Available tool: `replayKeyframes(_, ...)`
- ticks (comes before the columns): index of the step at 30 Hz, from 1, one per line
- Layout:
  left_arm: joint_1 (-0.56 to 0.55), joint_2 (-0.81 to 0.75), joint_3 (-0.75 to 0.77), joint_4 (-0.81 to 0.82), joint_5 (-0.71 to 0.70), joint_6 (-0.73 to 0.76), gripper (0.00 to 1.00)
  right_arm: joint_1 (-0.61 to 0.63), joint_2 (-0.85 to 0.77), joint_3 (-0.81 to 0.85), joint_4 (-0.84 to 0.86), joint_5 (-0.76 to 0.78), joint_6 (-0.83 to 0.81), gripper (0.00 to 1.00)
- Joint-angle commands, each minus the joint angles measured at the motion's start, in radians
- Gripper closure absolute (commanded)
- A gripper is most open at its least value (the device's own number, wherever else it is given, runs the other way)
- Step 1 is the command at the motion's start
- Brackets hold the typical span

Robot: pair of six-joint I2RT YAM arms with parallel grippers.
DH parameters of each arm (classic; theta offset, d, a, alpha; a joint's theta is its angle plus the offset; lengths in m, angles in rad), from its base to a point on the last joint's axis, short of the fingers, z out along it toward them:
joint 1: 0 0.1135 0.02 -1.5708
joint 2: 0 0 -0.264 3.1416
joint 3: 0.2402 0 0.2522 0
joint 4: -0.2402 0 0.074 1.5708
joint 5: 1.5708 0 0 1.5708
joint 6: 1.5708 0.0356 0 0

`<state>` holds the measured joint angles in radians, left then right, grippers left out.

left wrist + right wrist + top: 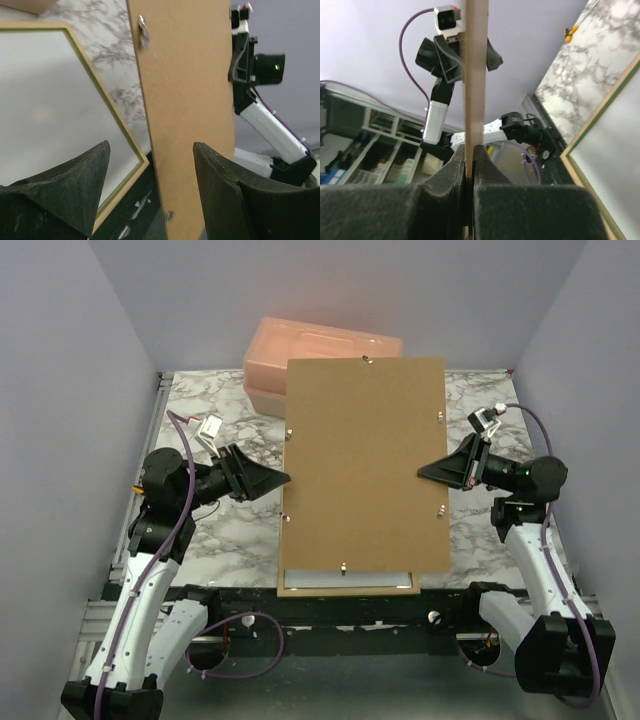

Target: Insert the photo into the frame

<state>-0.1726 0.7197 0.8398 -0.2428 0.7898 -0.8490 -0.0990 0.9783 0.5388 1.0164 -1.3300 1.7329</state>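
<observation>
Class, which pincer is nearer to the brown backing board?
Right. The right pincer is shut on one edge of the backing board; the left pincer stands open astride the opposite edge, not clamped on it.

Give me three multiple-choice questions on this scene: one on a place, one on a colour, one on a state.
1. Where is the peach box?
A) between the arm bases
B) at the table's far edge
C) on top of the board
2. What colour is the backing board?
A) white
B) blue
C) brown
3. The right tool is:
A) shut on the backing board's edge
B) wide open
C) shut on the box
Answers: 1 B, the top view shows it at the back; 2 C, it is plain brown all over; 3 A, its wrist view shows both fingers pressed on the edge.
</observation>
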Motion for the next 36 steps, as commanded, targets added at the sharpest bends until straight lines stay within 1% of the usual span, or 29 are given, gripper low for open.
replayKeyframes(1, 0.015, 0.001, -0.093, 0.235, 0.217, -0.101, 0.31, 0.000, -0.064, 0.211, -0.881, 0.066, -0.658, 1.00)
replayKeyframes(2, 0.014, 0.004, -0.113, 0.296, 0.237, -0.116, 0.32, 0.000, -0.060, 0.227, -0.930, 0.065, -0.689, 0.99)
replayKeyframes(3, 0.015, 0.005, -0.133, 0.334, 0.258, -0.134, 0.32, 0.003, -0.060, 0.222, -0.915, 0.059, -0.672, 1.00)
replayKeyframes(5, 0.015, 0.010, -0.159, 0.389, 0.291, -0.144, 0.33, 0.004, -0.067, 0.182, -0.792, 0.053, -0.574, 1.00)
replayKeyframes(7, 0.015, 0.015, -0.166, 0.398, 0.311, -0.132, 0.34, 0.004, -0.070, 0.122, -0.601, 0.045, -0.438, 1.00)
replayKeyframes(8, 0.014, 0.022, -0.166, 0.392, 0.316, -0.125, 0.34, 0.004, -0.070, 0.101, -0.534, 0.045, -0.387, 0.99)
replayKeyframes(9, 0.015, 0.028, -0.165, 0.386, 0.315, -0.117, 0.34, 0.004, -0.068, 0.085, -0.475, 0.042, -0.344, 0.99)
replayKeyframes(10, 0.015, 0.036, -0.168, 0.394, 0.314, -0.115, 0.34, 0.003, -0.066, 0.076, -0.458, 0.039, -0.332, 0.99)
replayKeyframes(16, 0.013, 0.125, -0.181, 0.493, 0.324, -0.148, 0.37, 0.007, -0.073, 0.078, -0.481, 0.034, -0.351, 1.00)
replayKeyframes(22, 0.002, 0.220, -0.183, 0.631, 0.357, -0.217, 0.40, 0.008, -0.081, 0.076, -0.553, 0.035, -0.405, 0.99)
replayKeyframes(26, -0.034, 0.285, -0.144, 0.652, 0.369, -0.223, 0.41, 0.010, -0.081, 0.077, -0.585, 0.035, -0.433, 1.00)
replayKeyframes(28, -0.052, 0.315, -0.126, 0.663, 0.378, -0.227, 0.45, 0.012, -0.082, 0.079, -0.596, 0.034, -0.443, 0.99)
replayKeyframes(31, -0.059, 0.335, -0.122, 0.680, 0.385, -0.235, 0.53, 0.010, -0.079, 0.089, -0.635, 0.035, -0.475, 0.99)
replayKeyframes(33, -0.059, 0.335, -0.127, 0.681, 0.385, -0.233, 0.60, 0.011, -0.078, 0.092, -0.664, 0.038, -0.502, 1.00)
replayKeyframes(36, -0.059, 0.342, -0.138, 0.692, 0.382, -0.238, 0.75, 0.010, -0.074, 0.086, -0.680, 0.040, -0.523, 1.00)
